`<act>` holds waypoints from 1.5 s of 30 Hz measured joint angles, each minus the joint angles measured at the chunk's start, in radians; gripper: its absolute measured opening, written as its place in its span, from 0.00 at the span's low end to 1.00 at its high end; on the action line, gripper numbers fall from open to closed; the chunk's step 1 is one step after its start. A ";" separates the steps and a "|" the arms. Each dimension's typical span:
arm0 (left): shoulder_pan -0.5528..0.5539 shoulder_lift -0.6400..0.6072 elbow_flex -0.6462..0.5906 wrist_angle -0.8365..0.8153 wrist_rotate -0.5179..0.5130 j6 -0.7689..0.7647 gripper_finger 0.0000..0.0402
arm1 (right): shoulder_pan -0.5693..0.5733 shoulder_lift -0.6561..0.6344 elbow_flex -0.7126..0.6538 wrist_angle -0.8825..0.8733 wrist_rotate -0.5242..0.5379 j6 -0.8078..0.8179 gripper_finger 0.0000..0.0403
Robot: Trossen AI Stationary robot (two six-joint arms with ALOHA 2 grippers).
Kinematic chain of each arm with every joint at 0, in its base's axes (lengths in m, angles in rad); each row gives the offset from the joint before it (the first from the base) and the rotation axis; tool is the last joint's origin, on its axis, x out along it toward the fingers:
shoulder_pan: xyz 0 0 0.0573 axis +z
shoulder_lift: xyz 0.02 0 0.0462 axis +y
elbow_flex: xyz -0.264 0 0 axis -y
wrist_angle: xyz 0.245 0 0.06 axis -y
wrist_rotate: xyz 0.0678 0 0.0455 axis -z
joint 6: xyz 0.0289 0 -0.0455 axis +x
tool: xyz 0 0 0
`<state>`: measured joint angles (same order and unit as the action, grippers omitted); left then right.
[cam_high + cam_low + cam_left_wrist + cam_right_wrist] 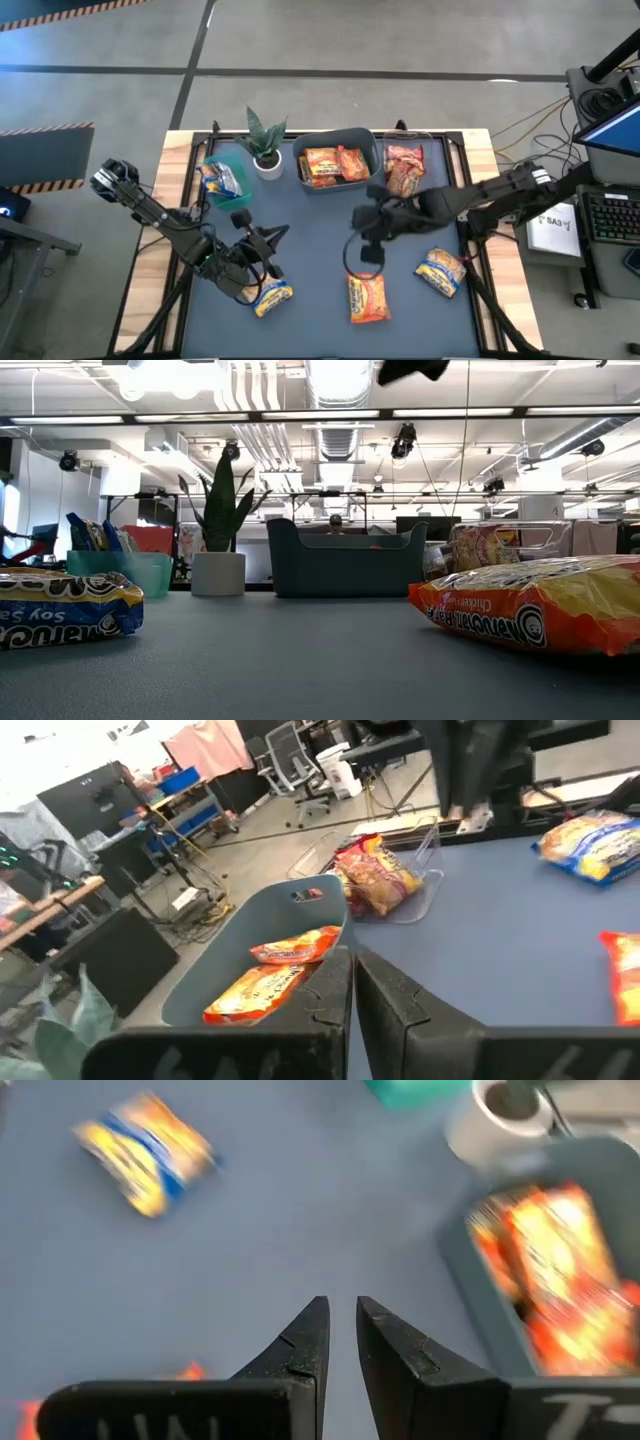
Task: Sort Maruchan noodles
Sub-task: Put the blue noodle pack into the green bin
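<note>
Table, sorting in progress.

Grey bin (372,150), back centre: holds several orange packets (335,165). Clear tray (436,150), right of the bin: red packets (404,168). Teal tub (232,160), back left by the plant (265,140): one blue-and-yellow packet (220,180).

Loose on the mat: an orange packet (368,298) at front centre, long axis running front to back; a blue-yellow packet (441,272) at front right, lying askew; another blue-yellow packet (270,296) at front left.

Right gripper (372,232): mid-table, just in front of the grey bin, fingers (308,1338) narrow with only a slim gap, holding nothing. The loose orange packet lies nearer the front edge than these fingers and almost in line with them; this arm looks the nearer one to it, and to the front-right packet.

Left gripper (262,252): front left, fingers (330,995) pressed together, empty. The front-left packet lies just beside it, toward the front edge; judged its likeliest item.
</note>
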<state>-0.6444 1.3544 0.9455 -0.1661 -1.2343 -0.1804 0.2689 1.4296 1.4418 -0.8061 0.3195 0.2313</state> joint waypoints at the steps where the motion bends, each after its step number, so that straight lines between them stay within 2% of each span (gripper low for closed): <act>1: -0.003 0.000 0.000 0.000 0.017 -0.014 0.00 | 0.016 0.003 -0.026 0.070 0.000 0.000 0.11; 4: -0.014 0.000 0.002 -0.001 0.147 -0.055 0.00 | 0.052 0.012 -0.111 0.286 -0.001 -0.005 0.11; 7: -0.019 0.000 0.005 -0.003 0.338 -0.128 0.00 | 0.062 0.030 -0.200 0.508 -0.014 -0.005 0.11; 10: -0.023 0.001 0.005 -0.034 0.540 -0.240 0.00 | 0.065 0.057 -0.258 0.632 -0.027 0.005 0.11; 13: -0.027 0.010 0.005 -0.093 0.711 -0.364 0.00 | 0.065 0.079 -0.289 0.668 -0.056 0.008 0.11; 16: -0.034 0.026 0.004 -0.177 0.822 -0.500 0.00 | 0.065 0.099 -0.299 0.672 -0.095 0.057 0.11; 21: -0.061 0.064 0.002 -0.354 0.891 -0.673 0.00 | 0.065 0.142 -0.294 0.681 -0.127 0.218 0.11; 26: -0.069 0.107 0.001 -0.502 0.916 -0.786 0.00 | 0.065 0.176 -0.288 0.695 -0.180 0.229 0.14; 29: -0.068 0.127 0.000 -0.501 0.940 -0.793 0.02 | 0.065 0.177 -0.290 0.669 -0.181 0.224 0.17; 35: -0.068 0.136 -0.013 -0.511 0.944 -0.778 0.17 | 0.065 0.177 -0.288 0.669 -0.178 0.195 0.21; 41: -0.067 0.136 -0.045 -0.504 0.886 -0.772 0.35 | 0.065 0.177 -0.288 0.664 -0.170 0.164 0.21; 45: -0.063 0.136 -0.077 -0.468 0.852 -0.773 0.43 | 0.065 0.181 -0.288 0.662 -0.170 0.159 0.21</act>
<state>-0.7078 1.4906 0.8684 -0.6345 -0.3828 -0.9535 0.3336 1.6105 1.1534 -0.1437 0.1497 0.3907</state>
